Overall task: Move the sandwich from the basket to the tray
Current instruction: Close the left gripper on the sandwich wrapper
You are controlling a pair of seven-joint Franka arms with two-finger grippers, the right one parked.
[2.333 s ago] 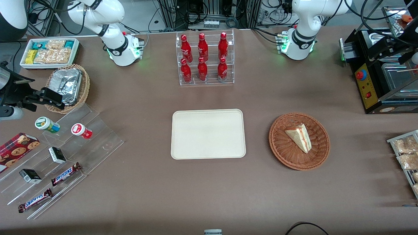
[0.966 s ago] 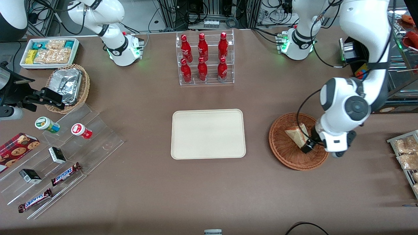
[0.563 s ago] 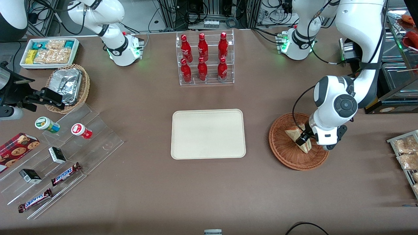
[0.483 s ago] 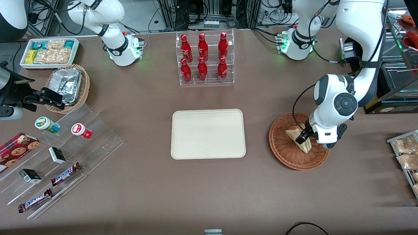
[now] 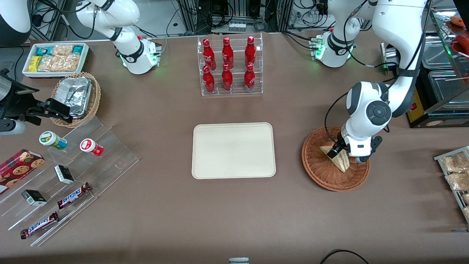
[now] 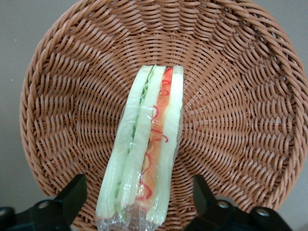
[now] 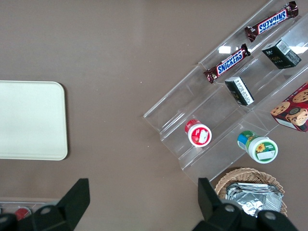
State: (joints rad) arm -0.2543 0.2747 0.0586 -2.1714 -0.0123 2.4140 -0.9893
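Note:
The sandwich (image 5: 340, 160), a plastic-wrapped wedge of white bread with red and green filling, lies in the round reddish-brown basket (image 5: 322, 179) toward the working arm's end of the table. My gripper (image 5: 346, 154) hangs low over the basket, open. In the left wrist view the sandwich (image 6: 147, 154) lies between the two black fingertips (image 6: 72, 195), with a gap on each side above the woven basket (image 6: 231, 96). The gripper (image 6: 138, 202) holds nothing. The cream-white tray (image 5: 233, 150) lies bare at the table's middle, also seen as the tray (image 7: 29, 120) in the right wrist view.
A clear rack of red bottles (image 5: 231, 66) stands farther from the camera than the tray. A stepped acrylic shelf of snacks (image 5: 69, 172), a foil-lined basket (image 5: 75, 97) and a white bin (image 5: 55, 58) lie toward the parked arm's end. A black machine (image 5: 425, 91) stands beside the basket.
The left arm came into view and settled over the basket. Its gripper has come down from above to hang over the sandwich, still open.

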